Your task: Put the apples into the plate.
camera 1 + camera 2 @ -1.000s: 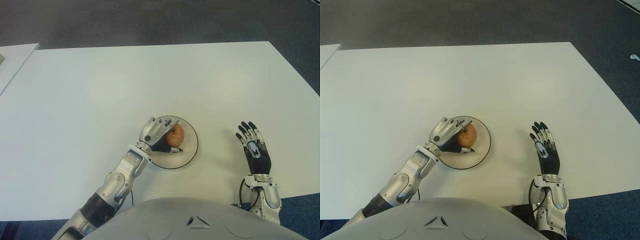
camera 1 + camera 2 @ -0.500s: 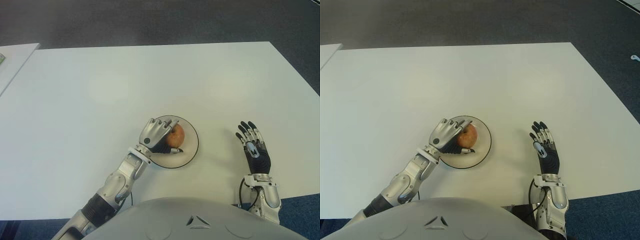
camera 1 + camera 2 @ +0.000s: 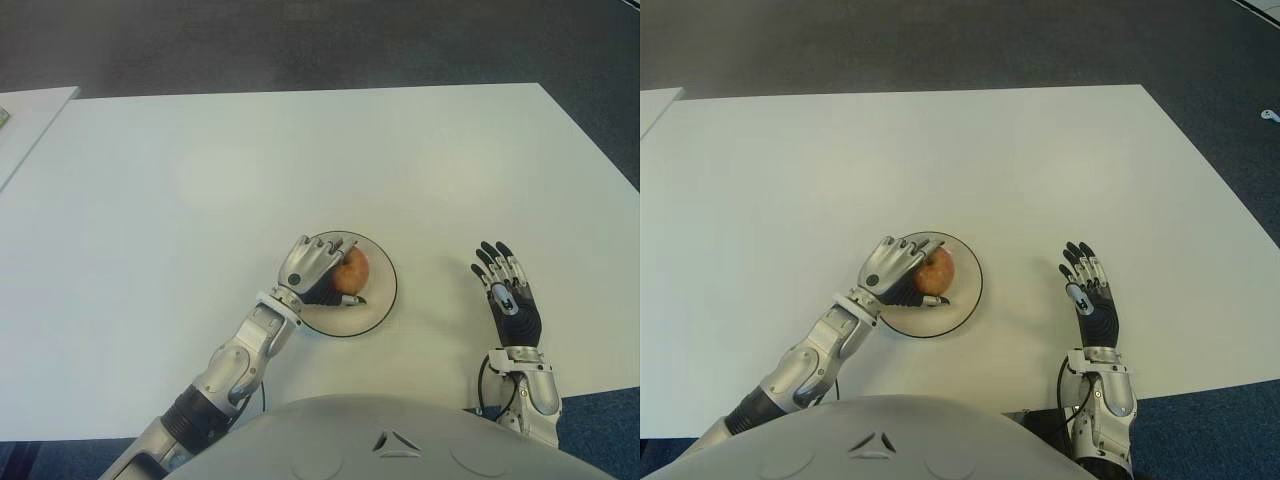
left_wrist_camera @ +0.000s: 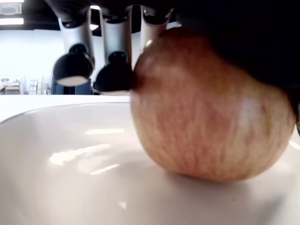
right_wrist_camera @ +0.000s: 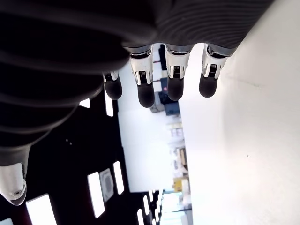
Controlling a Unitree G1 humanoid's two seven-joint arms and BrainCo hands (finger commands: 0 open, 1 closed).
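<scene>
A reddish-yellow apple point(image 3: 351, 270) sits in the white round plate point(image 3: 372, 305) near the table's front edge. My left hand point(image 3: 318, 264) covers the apple's left side, fingers curled over its top and thumb beneath on the near side. In the left wrist view the apple point(image 4: 206, 108) rests on the plate's surface point(image 4: 70, 178), with the fingertips point(image 4: 115, 77) touching it. My right hand point(image 3: 508, 295) shows to the right of the plate, fingers straight and spread, holding nothing; its fingertips point(image 5: 145, 89) hang free in the right wrist view.
The white table point(image 3: 300, 150) stretches wide behind and to the left of the plate. The corner of a second white table point(image 3: 30, 110) shows at the far left. Dark carpet point(image 3: 320, 40) lies beyond the far edge.
</scene>
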